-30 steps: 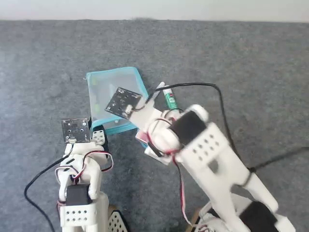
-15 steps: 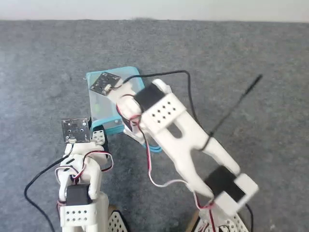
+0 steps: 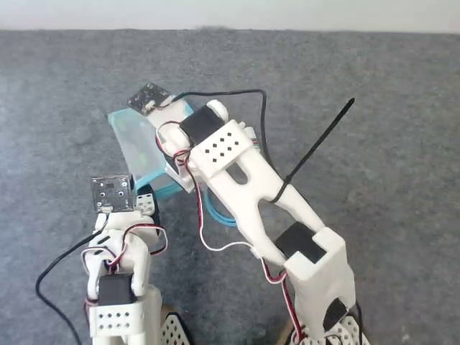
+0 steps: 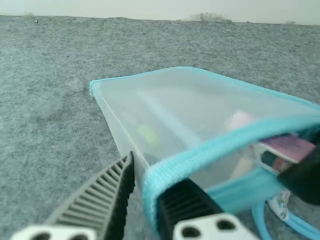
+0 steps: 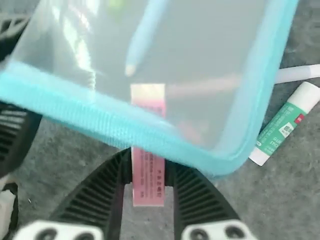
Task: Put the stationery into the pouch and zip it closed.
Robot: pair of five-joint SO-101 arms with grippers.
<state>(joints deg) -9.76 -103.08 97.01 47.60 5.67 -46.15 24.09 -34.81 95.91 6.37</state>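
The translucent pouch (image 3: 136, 140) with blue trim lies mid-table, its mouth toward the arms. My left gripper (image 4: 152, 175) is shut on the blue rim of the pouch (image 4: 190, 115) at one corner. My right gripper (image 5: 147, 160) is shut on a pink eraser (image 5: 147, 180) whose far end sits inside the mouth of the pouch (image 5: 165, 65). A light blue pen (image 5: 150, 25) and something green (image 4: 147, 134) lie inside. A green-and-white glue stick (image 5: 282, 125) and a white pen (image 5: 300, 74) rest on the mat beside the pouch.
The right arm (image 3: 223, 151) stretches across the middle of the grey mat (image 3: 374, 86) and covers the pouch's right side. A blue cord loop (image 3: 215, 212) trails from the pouch. A black cable (image 3: 323, 140) sticks out from the right arm.
The right arm swung left from beside the pouch to over its mouth, carrying the pink eraser in. The pouch shifted left and turned. The left arm stayed put.
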